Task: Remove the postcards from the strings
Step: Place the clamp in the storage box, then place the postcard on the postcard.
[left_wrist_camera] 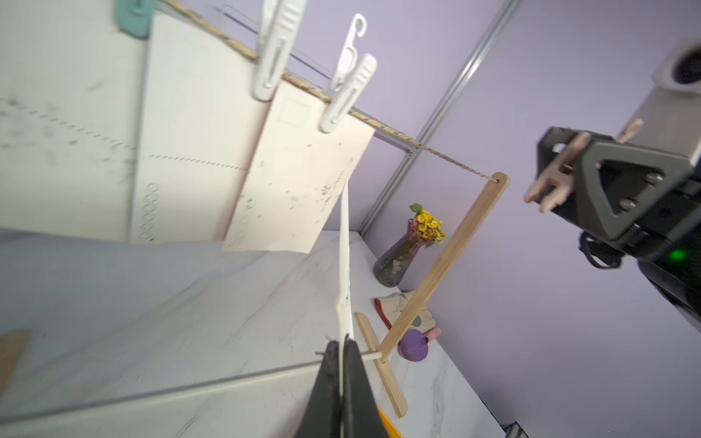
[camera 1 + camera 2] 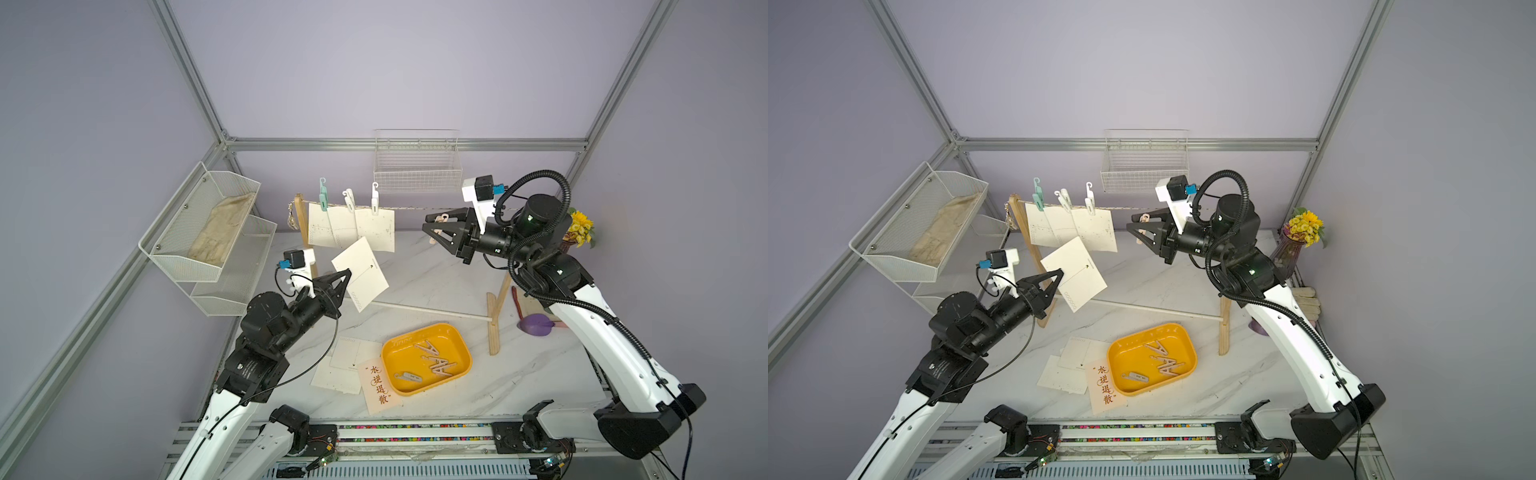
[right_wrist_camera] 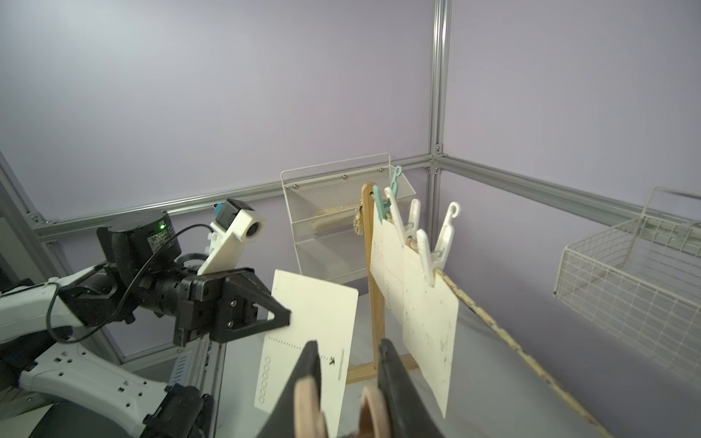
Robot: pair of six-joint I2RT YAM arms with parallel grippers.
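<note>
The left gripper (image 2: 348,273) pinches one thin matte card (image 2: 365,268) by its edge, tilted, off the rope (image 2: 415,208), at 6 o'clock of three flat hung cards (image 2: 353,228) under smooth plastic clips (image 2: 375,201). Past the last clip the twisted rope runs bare toward 3 o'clock. The right gripper (image 2: 426,222) clamps a wooden pin (image 2: 434,237). Loose cards (image 2: 347,365) lie at the glossy yellow tray's (image 2: 466,347) 9 o'clock.

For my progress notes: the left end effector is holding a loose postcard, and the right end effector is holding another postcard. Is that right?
Not quite. The left end effector does hold a loose postcard, but the right end effector is holding a pale clothespin, not a postcard. The left wrist view shows this.
</note>
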